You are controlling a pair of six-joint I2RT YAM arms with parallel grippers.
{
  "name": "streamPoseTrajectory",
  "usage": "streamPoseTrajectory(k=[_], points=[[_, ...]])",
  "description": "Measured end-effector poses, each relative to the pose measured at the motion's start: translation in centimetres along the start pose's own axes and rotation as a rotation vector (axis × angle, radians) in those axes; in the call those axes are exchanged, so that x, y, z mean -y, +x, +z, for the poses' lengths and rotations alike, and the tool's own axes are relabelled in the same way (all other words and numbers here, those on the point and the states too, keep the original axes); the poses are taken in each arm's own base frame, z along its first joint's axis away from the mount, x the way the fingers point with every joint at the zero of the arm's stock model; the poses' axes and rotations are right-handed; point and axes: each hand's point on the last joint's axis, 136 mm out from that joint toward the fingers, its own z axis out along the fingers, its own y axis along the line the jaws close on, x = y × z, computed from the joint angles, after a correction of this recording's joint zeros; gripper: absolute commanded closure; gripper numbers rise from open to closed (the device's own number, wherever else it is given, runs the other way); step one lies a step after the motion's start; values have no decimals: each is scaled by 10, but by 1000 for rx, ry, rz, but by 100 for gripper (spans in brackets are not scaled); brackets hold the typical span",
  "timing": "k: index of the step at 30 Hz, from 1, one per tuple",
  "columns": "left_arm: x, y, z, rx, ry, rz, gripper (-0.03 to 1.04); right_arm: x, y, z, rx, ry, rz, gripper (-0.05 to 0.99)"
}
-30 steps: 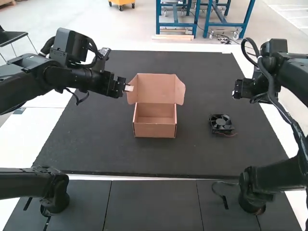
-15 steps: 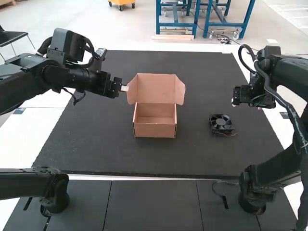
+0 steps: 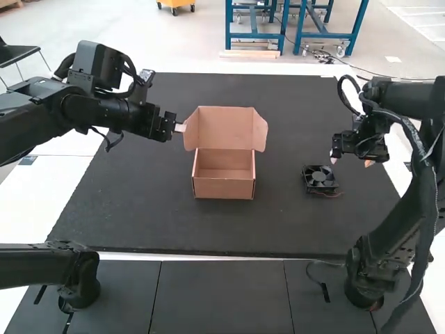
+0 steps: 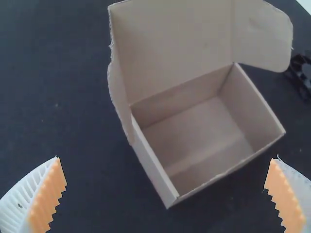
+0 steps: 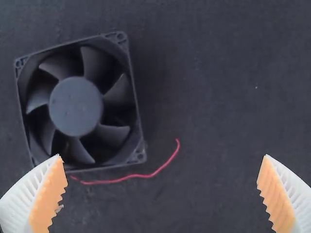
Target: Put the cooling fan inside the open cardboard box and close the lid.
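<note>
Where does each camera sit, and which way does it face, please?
High view: above and behind, facing forward and down; left arm and right arm show.
Left wrist view: on that wrist, facing the cardboard box; left pincer shows.
Right wrist view: on that wrist, facing the cooling fan; right pincer shows.
High and left wrist views share the box.

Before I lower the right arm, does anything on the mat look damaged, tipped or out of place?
Nothing stands out. The cardboard box sits upright with its lid raised and nothing inside. The cooling fan lies flat beside it, its thin red wire trailing loose on the mat.
</note>
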Motion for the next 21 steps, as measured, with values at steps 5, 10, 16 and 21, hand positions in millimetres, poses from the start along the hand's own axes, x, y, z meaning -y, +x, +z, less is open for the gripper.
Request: streamPoseTrajectory(k=[5,10,16,21], points=[[0,-1,0,3,0,1,4,14,-10,7,-19,-5,23,4],[0,-1,0,5,0,1,4,13,-7,19,-71,-27,10,4],[0,-2,0,7,0,1,4,8,-3,34,-131,-56,-6,4],[0,-2,0,6,0,2,4,8,-10,44,-149,-66,-7,5]])
